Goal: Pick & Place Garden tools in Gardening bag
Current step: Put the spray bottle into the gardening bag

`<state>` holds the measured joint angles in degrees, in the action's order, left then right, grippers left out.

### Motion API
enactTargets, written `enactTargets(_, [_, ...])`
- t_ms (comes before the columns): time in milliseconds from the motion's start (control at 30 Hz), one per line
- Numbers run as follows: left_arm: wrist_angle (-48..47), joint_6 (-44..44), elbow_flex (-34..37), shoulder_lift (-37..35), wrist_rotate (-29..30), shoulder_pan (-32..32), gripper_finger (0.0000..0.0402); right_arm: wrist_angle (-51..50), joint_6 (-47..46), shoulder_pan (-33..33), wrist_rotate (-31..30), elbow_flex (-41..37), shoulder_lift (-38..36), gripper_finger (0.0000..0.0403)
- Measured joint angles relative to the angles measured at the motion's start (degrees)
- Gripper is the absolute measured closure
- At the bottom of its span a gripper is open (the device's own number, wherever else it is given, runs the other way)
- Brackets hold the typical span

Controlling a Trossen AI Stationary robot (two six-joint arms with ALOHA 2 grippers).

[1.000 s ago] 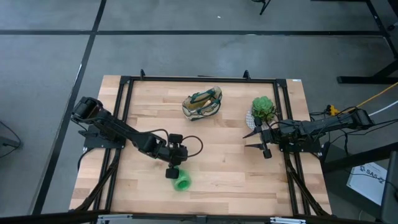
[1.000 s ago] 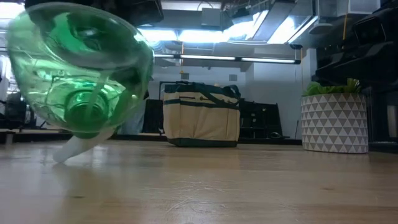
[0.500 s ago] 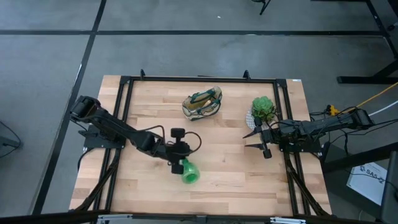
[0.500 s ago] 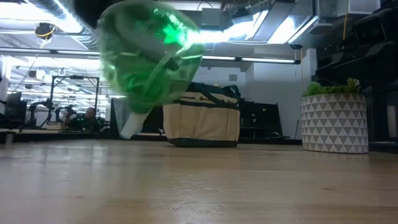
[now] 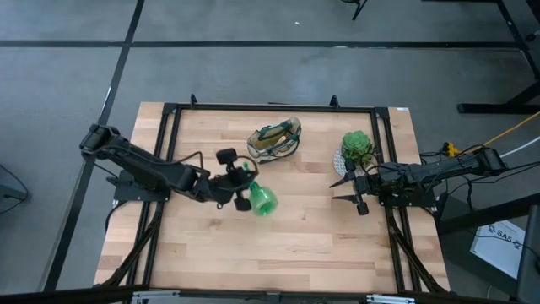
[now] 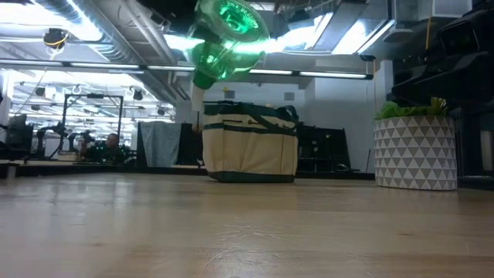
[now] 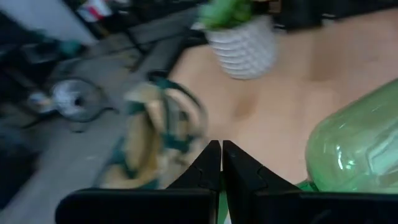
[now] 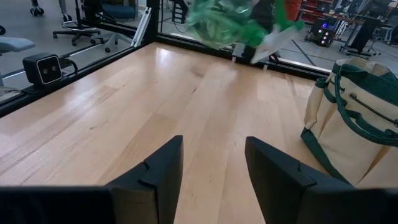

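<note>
My left gripper (image 5: pixel 243 192) is shut on the green translucent spray bottle (image 5: pixel 263 202) and holds it in the air at mid-table, just near of the gardening bag (image 5: pixel 274 142). The bottle also shows high up in the low view (image 6: pixel 230 31) and in the right wrist view (image 8: pixel 217 22). The beige bag with green trim stands on its base (image 6: pixel 249 176) at the far middle. My right gripper (image 5: pixel 344 191) is open and empty at the right, near the potted plant. The trowel, rake and shears do not show on the table. My left gripper holds the spray bottle at its narrow head end (image 5: pixel 251 196), coming level from the table's left. The fingers themselves hide the place of contact. The bottle is lifted clear of the table and lies tilted, its round base toward the table's near right.
A leafy plant in a white patterned pot (image 5: pixel 358 146) stands at the far right, just beyond my right gripper. Bare wooden table (image 5: pixel 287 253) lies along the near side. A black frame (image 5: pixel 169 110) runs around the table's edge.
My left gripper has risen and gone toward the table's far edge and the bag, turning as it went. The spray bottle has gone with it, from low over the near middle of the table to high in front of the bag.
</note>
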<state>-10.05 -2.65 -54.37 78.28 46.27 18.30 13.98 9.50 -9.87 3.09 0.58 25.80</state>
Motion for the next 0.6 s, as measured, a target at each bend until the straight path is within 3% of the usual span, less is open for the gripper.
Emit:
enactTargets(333, [0.5,2.5,0.0,-1.2,16.9,-7.0,0.0398,0.0,0.0,0.0,0.0,0.0,0.0,0.0227])
enactTargets(600, [3.5,3.9,-3.5,-0.9,18.8,-17.0,0.0399,0.0,0.0,0.0,0.0,0.0,0.0,0.0227])
